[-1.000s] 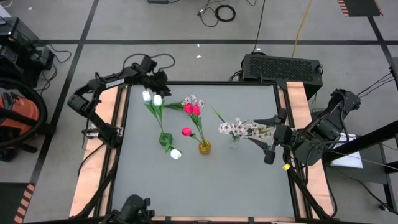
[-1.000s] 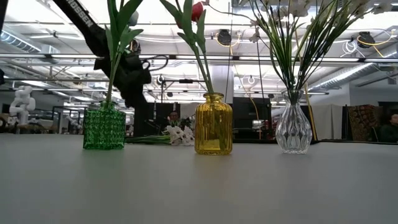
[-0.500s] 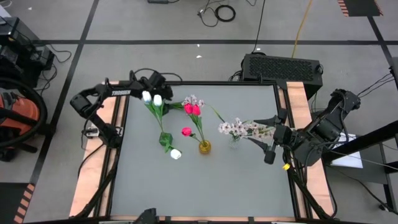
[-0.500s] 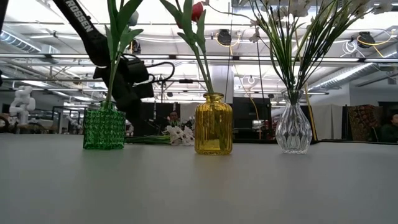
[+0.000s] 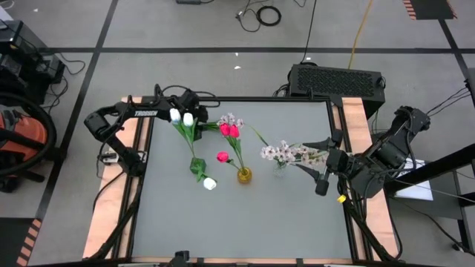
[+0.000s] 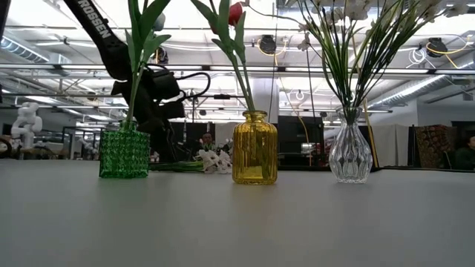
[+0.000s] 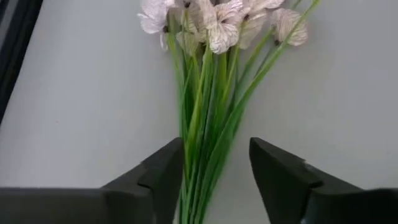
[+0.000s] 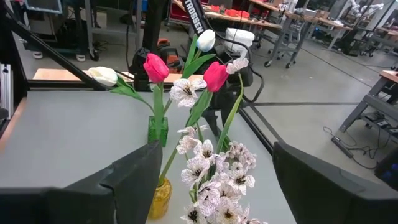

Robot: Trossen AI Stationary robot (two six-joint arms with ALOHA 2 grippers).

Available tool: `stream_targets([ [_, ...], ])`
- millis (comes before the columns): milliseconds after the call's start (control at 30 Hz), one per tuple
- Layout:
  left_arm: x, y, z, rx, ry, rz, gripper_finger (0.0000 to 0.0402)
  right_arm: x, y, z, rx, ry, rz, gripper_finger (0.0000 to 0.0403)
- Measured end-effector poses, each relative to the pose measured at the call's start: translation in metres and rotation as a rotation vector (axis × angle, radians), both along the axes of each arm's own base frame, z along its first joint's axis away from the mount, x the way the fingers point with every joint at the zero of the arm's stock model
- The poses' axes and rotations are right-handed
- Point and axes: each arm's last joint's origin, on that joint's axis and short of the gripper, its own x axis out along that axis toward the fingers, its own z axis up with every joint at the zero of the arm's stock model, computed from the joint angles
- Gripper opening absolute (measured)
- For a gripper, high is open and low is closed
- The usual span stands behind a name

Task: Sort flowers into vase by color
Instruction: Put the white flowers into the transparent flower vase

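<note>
A spray of pale blossoms (image 7: 211,37) lies flat on the table at the far left (image 5: 225,121), behind the vases in the low view (image 6: 213,161). My left gripper (image 7: 216,149) is lowered over it, open, one finger on either side of the green stems (image 7: 208,130). White tulips stand in the green vase (image 6: 124,152). Pink-red tulips stand in the yellow vase (image 6: 254,148). Pale sprays stand in the clear vase (image 6: 350,154). My right gripper (image 5: 321,182) waits open above the table's right edge. My left gripper straddles the bundle of stems (image 7: 199,155) of the lying spray, slanting down from the table's far left and across the stems. One finger (image 7: 165,171) stands right against them; whether it touches them I cannot tell. The spray lies flat on the table.
The three vases stand in a row across the middle of the table (image 5: 245,222), with tall leaning stems above them. A raised rim (image 5: 145,170) frames the table. Bare table lies along the near side.
My left gripper has swung from the far left corner toward the lying spray and come down over its stems, turning somewhat as it went. In the last half second it has hardly moved. The spray and the vases have stayed where they were.
</note>
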Motion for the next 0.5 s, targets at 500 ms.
stream_targets([
  [500,-0.008,-0.005,-0.015,0.055,0.010,0.027,0.0232,0.000,0.000,0.000,0.005,-0.003,0.001,0.0297],
])
